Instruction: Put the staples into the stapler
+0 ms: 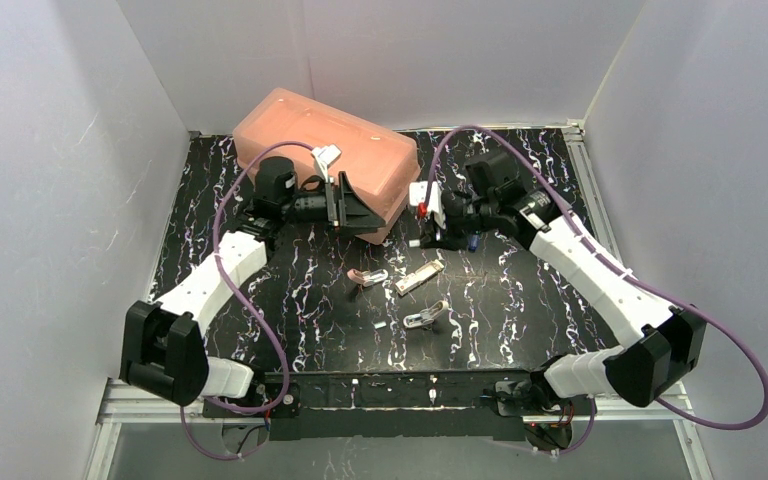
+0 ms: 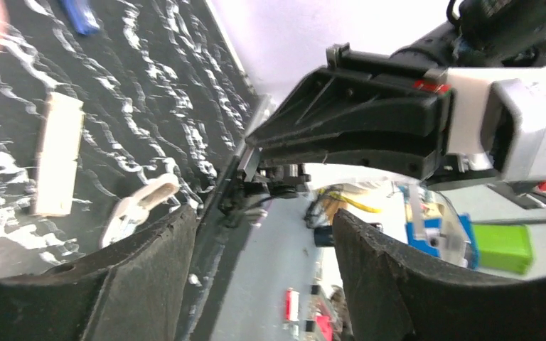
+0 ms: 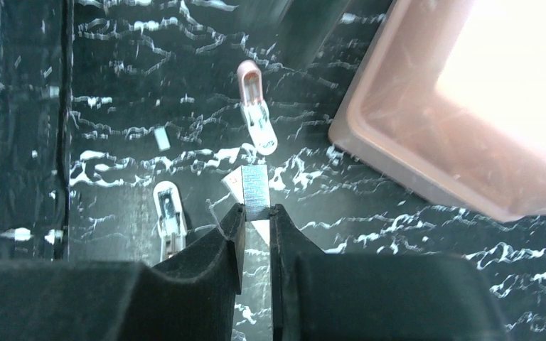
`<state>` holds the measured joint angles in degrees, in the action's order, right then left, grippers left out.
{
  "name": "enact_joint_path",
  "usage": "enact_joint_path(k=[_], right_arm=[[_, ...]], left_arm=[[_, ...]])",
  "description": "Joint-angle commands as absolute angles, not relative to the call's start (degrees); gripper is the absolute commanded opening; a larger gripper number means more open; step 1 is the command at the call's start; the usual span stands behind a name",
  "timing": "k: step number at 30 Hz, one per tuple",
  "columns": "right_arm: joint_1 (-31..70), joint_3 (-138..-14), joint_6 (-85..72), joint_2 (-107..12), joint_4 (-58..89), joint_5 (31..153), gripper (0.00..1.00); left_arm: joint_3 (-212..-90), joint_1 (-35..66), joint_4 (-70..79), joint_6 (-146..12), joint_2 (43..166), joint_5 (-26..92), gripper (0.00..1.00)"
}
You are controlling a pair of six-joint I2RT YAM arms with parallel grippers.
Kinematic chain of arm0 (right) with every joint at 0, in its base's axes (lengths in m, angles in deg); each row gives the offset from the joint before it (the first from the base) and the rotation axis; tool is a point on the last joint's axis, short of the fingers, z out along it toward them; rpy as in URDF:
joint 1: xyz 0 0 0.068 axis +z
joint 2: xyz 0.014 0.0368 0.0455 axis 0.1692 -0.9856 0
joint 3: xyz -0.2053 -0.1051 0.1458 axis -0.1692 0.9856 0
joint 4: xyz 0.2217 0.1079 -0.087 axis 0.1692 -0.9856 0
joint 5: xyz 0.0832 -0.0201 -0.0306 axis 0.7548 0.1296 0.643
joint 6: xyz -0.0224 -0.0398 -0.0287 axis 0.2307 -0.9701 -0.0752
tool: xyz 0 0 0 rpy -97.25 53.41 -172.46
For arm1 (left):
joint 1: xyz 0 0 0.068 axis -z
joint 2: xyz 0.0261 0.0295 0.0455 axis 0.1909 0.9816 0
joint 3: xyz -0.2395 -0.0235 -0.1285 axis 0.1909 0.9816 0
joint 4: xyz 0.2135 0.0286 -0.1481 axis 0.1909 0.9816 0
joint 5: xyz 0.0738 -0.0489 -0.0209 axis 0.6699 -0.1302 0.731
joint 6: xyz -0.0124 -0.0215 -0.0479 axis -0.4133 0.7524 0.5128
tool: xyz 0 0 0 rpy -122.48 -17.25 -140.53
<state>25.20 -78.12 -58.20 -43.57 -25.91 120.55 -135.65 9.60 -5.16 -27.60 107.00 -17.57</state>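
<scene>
Steel staples gripped, none loaded yet.
Right gripper (image 3: 256, 211) is closed tight on a staple strip (image 3: 254, 181), held clear above the table (image 1: 520, 300); left gripper (image 2: 263, 220) stands wide apart with nothing between its fingers, near a pink tub (image 1: 320, 140) at the upper centre of the top view. Two small staplers lie loose mid-table, a pink stapler (image 3: 256, 117) and a white stapler (image 3: 168, 213), both apart from the strip. Judged progress: pickup done; lining up and sliding the strip in remain. Unclear: whether either stapler's tray is open, which one is meant, and what the pale flat bar (image 1: 419, 279) beside them is. Strip's lower end is hidden between the fingers.
</scene>
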Motion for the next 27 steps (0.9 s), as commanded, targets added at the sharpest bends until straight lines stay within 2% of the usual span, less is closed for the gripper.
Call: enact_joint_path(k=[1, 8, 13, 18, 27], right_arm=[[29.0, -72.3, -60.7, -41.0, -28.3, 115.2, 0.12], [38.2, -63.7, -54.8, -41.5, -23.3, 106.6, 0.14], [42.3, -58.8, -50.3, -42.6, -18.7, 102.9, 0.15], [45.4, -56.9, -51.6, -44.3, -17.9, 97.8, 0.14], [45.9, -57.6, -53.7, -49.2, -17.7, 95.6, 0.14]], left_arm=[[-140.2, 6.1, 12.7, -47.6, 101.7, -12.9, 0.70], [-143.5, -3.0, 23.7, -54.3, 96.4, -3.8, 0.83], [-145.0, -7.4, 25.9, -56.8, 94.6, -0.2, 0.88], [-144.8, -9.5, 25.5, -59.4, 94.0, 1.0, 0.98], [-141.4, -14.5, 22.7, -59.8, 92.9, -1.3, 0.98]])
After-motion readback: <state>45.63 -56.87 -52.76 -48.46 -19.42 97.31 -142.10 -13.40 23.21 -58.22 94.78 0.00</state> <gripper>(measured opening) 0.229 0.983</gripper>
